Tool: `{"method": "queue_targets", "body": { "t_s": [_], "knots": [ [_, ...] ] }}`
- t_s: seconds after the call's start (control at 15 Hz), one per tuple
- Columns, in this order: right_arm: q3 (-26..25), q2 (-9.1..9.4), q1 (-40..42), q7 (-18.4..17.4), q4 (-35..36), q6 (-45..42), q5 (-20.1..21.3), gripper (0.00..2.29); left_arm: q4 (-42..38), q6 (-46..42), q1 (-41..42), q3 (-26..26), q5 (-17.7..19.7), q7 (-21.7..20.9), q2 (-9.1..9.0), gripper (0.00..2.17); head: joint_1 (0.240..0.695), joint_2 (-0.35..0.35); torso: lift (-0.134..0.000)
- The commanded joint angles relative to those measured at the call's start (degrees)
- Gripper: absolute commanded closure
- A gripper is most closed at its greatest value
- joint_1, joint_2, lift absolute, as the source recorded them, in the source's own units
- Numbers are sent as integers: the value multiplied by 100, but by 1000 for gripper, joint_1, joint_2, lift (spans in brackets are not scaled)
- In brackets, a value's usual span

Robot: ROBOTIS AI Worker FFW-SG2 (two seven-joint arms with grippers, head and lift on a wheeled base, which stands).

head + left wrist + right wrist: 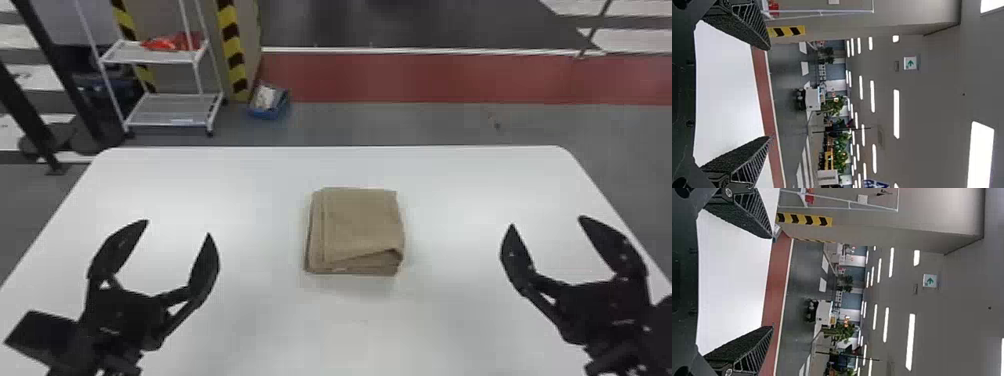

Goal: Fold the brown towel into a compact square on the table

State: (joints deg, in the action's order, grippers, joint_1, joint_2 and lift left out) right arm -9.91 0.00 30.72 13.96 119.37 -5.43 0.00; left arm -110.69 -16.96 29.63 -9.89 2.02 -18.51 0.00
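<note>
brown towel (pixel 362 225) folded into compact, squarish stack, lying flat near middle of white tabletop (pixel 240 310). layers visible along left side and near edge; top layer's near edge slants, small bulge at near right corner. left end effector (pixel 177 227) over left part of tabletop, fingers spread wide, nothing between them. right end effector (pixel 547 222) over right part, also wide open and empty. both well apart from towel. beyond tabletop, white rack (pixel 172 112) and blue box (pixel 270 106) on floor (pixel 380 122).
</note>
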Motion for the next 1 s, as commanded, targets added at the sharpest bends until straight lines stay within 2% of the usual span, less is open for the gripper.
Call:
{"method": "queue_targets", "body": {
  "t_s": [0.0,0.33,0.73,0.93],
  "knots": [
    [50,5,109,-16,7,12,9,63,-181,497,114,118,-228,58,-15,76,695,-13,-124],
    [156,5,206,-86,69,65,26,70,-357,568,298,233,-369,225,-15,76,695,-27,-124],
    [270,5,276,-69,174,82,61,76,-559,937,386,373,-360,1166,-15,73,695,8,-124],
    [340,5,267,-69,174,135,140,76,-559,919,395,373,-343,1130,-15,70,695,20,-124]
  ]
}}
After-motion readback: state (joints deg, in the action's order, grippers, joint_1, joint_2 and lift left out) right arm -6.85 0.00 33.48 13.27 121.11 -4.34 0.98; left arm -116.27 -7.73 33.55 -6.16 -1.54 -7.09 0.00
